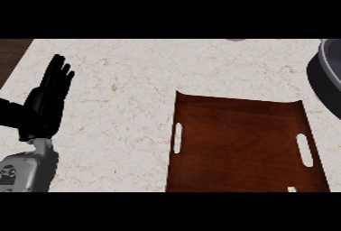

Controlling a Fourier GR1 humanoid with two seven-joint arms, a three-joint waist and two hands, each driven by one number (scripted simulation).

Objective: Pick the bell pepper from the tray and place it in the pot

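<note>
Head view, looking steeply down on a pale marbled counter [133, 90]. At the view's left, left hand [48, 101] held up with straight, spread fingers, grasping nothing, parked near the edge and well apart from everything else; probably resting there to stay clear of the work on the other side. Right hand nowhere in view, so no telling how its fingers stand or whether anything sits in them. In the right half, a dark wooden tray [246, 144] lying flat, two pale slot handles cut through it near its left and right sides, lower end running out past the bottom of the scene. No bell pepper to be seen on the visible part of the tray or anywhere on the counter; possibly carried by the unseen hand or already in the pot, but not to be settled from here. For the same reason, nothing to say on which way the pepper points or how its long axis lies. A tiny pale speck near the tray's lower right corner, too small to identify. At the far right edge, the dark curved rim of the pot [328, 72], mostly cut off, near the tray's upper right corner; inside hidden. Placed close to the tray, likely to keep the carry short.
</note>
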